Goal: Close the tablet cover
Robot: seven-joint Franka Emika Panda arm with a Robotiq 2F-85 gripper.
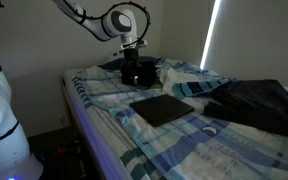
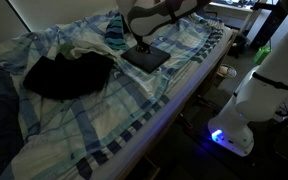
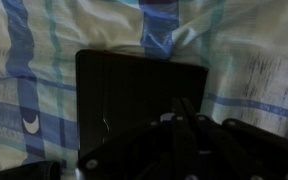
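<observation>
A tablet in a dark cover (image 1: 164,108) lies flat on the blue plaid bedsheet, and the cover looks folded flat over it. It also shows in an exterior view (image 2: 144,58) and fills the middle of the wrist view (image 3: 124,90). My gripper (image 1: 133,72) hovers a little above the bed at the tablet's far edge, as the exterior views show (image 2: 139,42). In the wrist view its dark fingers (image 3: 184,105) lie pressed together over the tablet's edge, with nothing between them.
A black garment (image 1: 259,105) lies crumpled on the bed beside the tablet, also seen in an exterior view (image 2: 69,75). The rumpled sheet (image 3: 254,60) forms folds around the tablet. The bed edge (image 2: 184,95) drops to the floor near the robot base (image 2: 259,90).
</observation>
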